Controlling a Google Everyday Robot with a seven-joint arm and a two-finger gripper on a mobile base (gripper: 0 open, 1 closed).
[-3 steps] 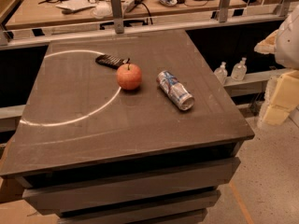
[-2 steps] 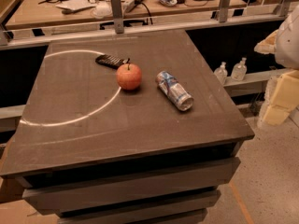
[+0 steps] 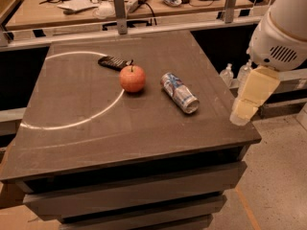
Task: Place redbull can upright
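Note:
The redbull can (image 3: 180,93) lies on its side on the dark table (image 3: 144,133), right of centre, with its silver end pointing toward the front right. A red apple (image 3: 132,78) stands just left of it. My gripper (image 3: 241,115) hangs at the table's right edge, to the right of the can and a little nearer the front. It is apart from the can and holds nothing that I can see. The white arm housing (image 3: 280,30) sits above it.
A black remote (image 3: 114,63) lies behind the apple. A pale arc (image 3: 91,121) is marked on the table's left half. Clear bottles (image 3: 227,74) stand behind the right edge. A cluttered bench (image 3: 134,1) with metal posts runs along the back.
The arm and gripper have moved left, from off the table's right side to its right edge. The can, apple and remote have not moved.

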